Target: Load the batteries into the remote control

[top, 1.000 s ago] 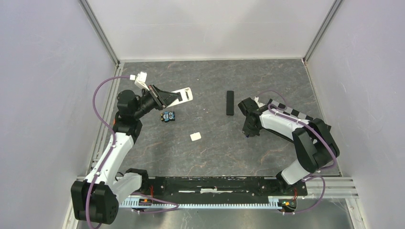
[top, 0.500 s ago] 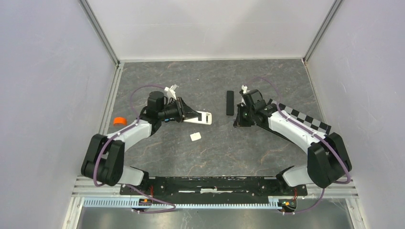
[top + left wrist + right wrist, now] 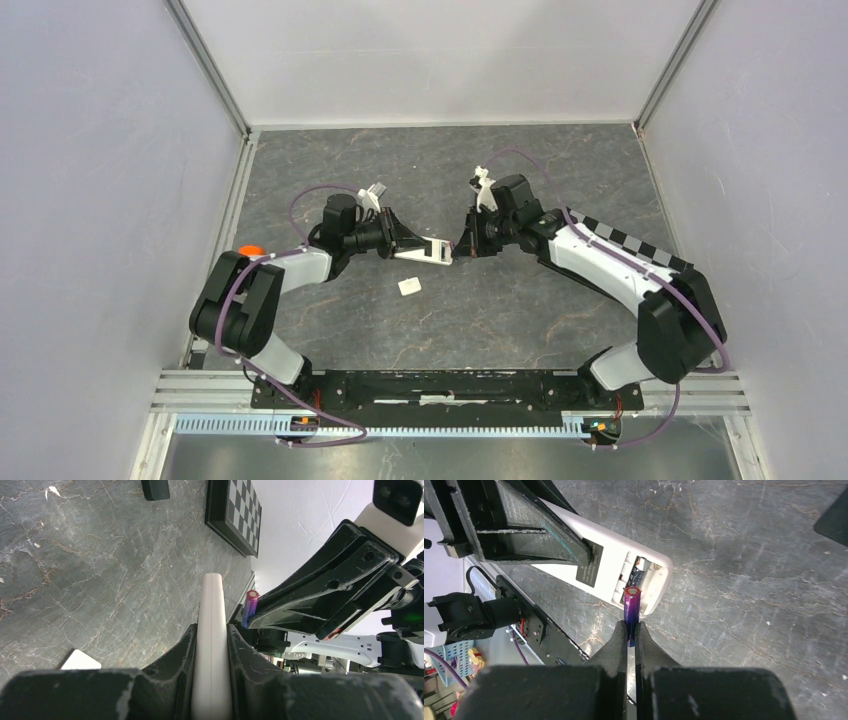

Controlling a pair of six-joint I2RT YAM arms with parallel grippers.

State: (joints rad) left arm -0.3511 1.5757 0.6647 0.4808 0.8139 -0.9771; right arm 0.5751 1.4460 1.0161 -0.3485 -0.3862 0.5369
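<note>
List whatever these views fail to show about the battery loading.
- Compartment: too small from the top. The left wrist sees the white remote edge-on. In the right wrist the battery covers part.
- Battery's rear end: right wrist, buried between the right jaws.
- Black remote: cut off by the left wrist view's top edge.
</note>
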